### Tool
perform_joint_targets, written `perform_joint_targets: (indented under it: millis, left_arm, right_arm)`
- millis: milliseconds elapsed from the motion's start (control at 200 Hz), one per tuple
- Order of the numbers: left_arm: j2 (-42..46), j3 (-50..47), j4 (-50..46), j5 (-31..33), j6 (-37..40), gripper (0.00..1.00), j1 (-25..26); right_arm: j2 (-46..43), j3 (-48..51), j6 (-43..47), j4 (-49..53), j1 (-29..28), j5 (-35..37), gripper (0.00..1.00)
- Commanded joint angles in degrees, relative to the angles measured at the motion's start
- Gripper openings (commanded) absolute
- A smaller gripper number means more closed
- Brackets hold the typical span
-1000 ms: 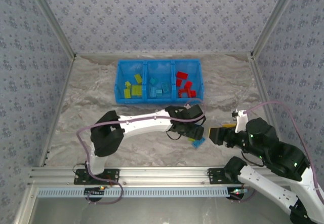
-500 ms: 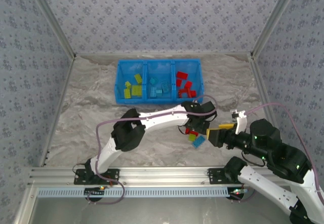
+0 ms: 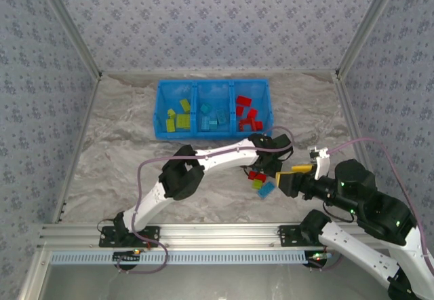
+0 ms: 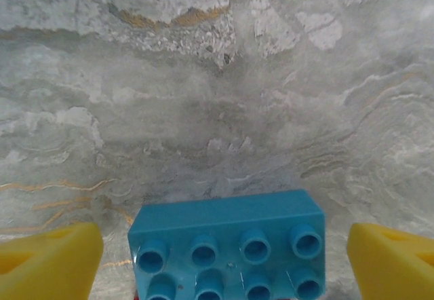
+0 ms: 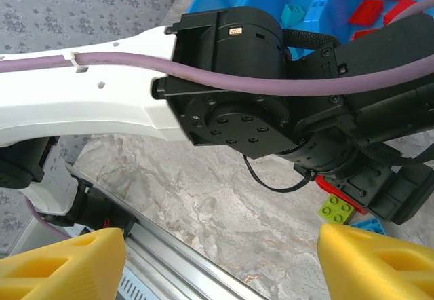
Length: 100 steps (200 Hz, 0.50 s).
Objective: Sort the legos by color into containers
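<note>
1. The left gripper [image 4: 222, 263] is open, with its yellow fingers [image 4: 47, 263] on both sides of a light blue brick [image 4: 227, 229], not touching it.
2. The brick lies on the table [image 4: 203, 76], well apart from the blue bin [image 3: 213, 82]; its long axis runs from finger to finger.
3. The right gripper [image 5: 220, 259], open and empty, is near.

1 high rear camera overlooks the table [image 3: 108, 151]; 2 close wrist cameras each show a different loose blue brick [image 3: 267, 190].

White arms [image 3: 217, 156], black joints [image 5: 258, 110], purple cables [image 5: 203, 77], yellow end effector fingers [image 4: 47, 259].
</note>
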<state>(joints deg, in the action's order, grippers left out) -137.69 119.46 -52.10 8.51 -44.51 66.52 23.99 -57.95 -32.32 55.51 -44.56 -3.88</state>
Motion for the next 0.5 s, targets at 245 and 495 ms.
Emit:
perform_joint_targets:
  millis: [245, 495]
  left_arm:
    - [-0.4, 0.5, 1.2, 0.1, 1.3, 0.64, -0.3]
    - [3.1, -2.3, 3.1, 2.9, 1.7, 0.59, -0.3]
  right_arm:
    - [-0.6, 0.8, 0.6, -0.4, -0.3, 0.6, 0.77]
    - [-0.6, 0.9, 1.2, -0.1, -0.3, 0.5, 0.77]
